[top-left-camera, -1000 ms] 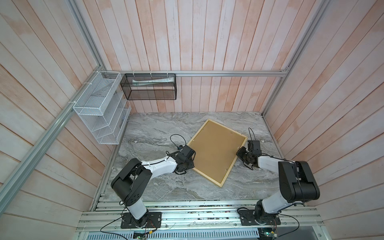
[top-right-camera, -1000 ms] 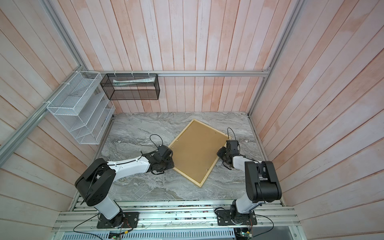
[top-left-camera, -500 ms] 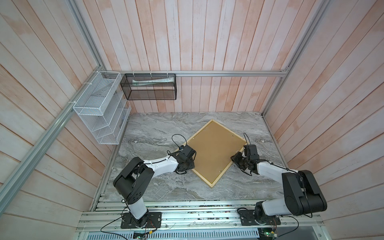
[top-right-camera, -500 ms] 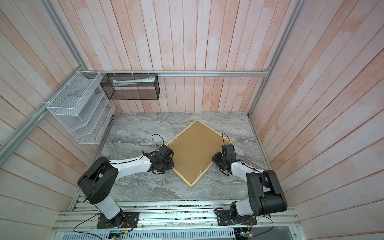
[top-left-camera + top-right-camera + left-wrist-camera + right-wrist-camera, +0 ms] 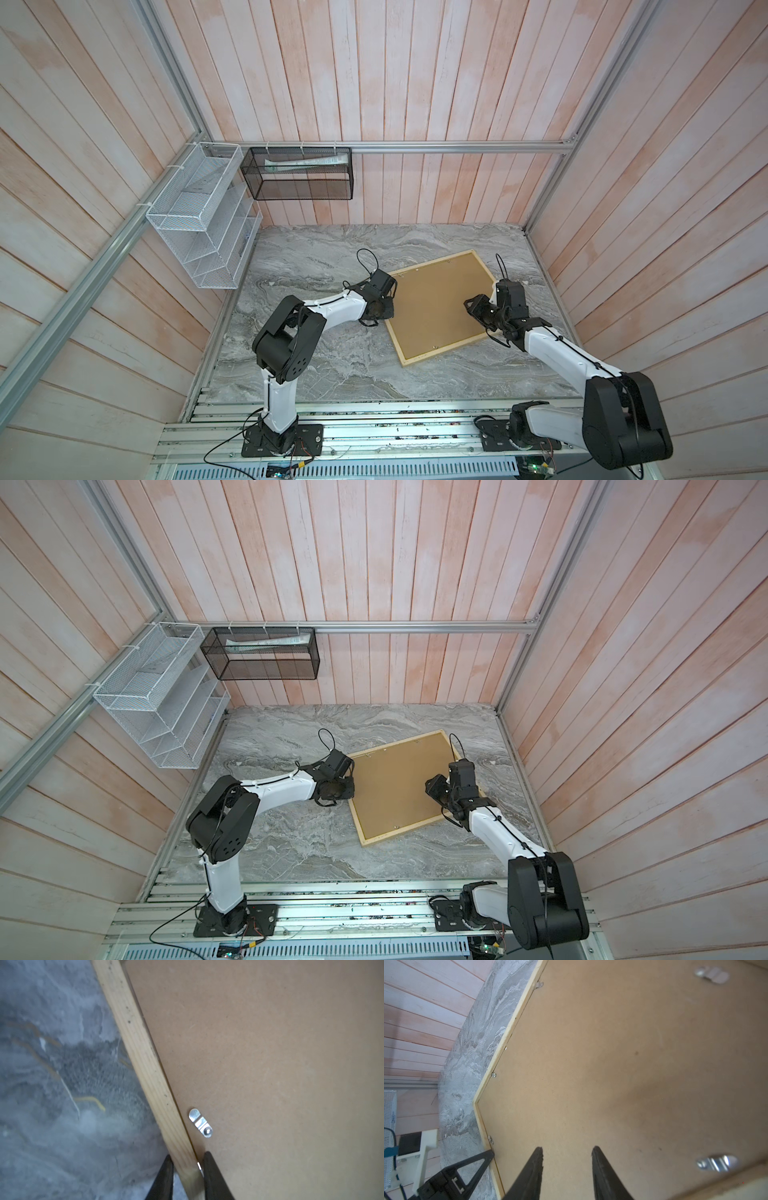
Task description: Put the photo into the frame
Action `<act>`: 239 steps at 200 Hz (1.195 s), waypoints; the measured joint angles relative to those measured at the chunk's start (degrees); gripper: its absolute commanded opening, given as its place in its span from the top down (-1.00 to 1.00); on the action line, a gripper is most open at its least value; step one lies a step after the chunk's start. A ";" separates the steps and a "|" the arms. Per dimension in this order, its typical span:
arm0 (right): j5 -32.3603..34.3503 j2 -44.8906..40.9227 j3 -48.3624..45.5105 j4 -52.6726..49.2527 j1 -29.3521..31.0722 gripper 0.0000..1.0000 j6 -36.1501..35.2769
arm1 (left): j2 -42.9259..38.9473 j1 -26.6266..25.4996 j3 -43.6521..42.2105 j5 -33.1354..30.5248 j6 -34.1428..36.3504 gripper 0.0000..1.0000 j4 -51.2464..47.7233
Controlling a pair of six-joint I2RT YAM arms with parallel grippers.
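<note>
As it lies back-up | thin pale wood frame [image 5: 441, 355] w/ brown board | L gripper [image 5: 188, 1164] pinches its rail | R gripper [image 5: 566, 1154] loose, holds nothing

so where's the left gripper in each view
Top views: left gripper at the frame's left edge, mid-table.
Left wrist: gripper at bottom centre, fingers either side of the wooden rail.
Right wrist: black gripper at lower left, on the frame edge.
Shared landmark: the brown backing board.

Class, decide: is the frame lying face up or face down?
Face down: the frame shows its brown backing board and metal clip upward.
</note>
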 measured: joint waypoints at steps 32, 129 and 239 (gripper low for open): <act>-3.63 3.10 3.34 0.02 0.09 0.19 -3.67 | 3.50 4.87 4.76 1.53 7.30 0.74 0.87; -13.14 31.26 30.73 -1.97 9.11 0.61 -17.99 | 1.11 8.31 5.51 2.01 13.57 0.33 -1.62; -16.96 58.47 60.87 -6.58 18.97 0.89 -21.75 | -0.96 7.89 -0.31 4.50 8.50 0.47 -1.44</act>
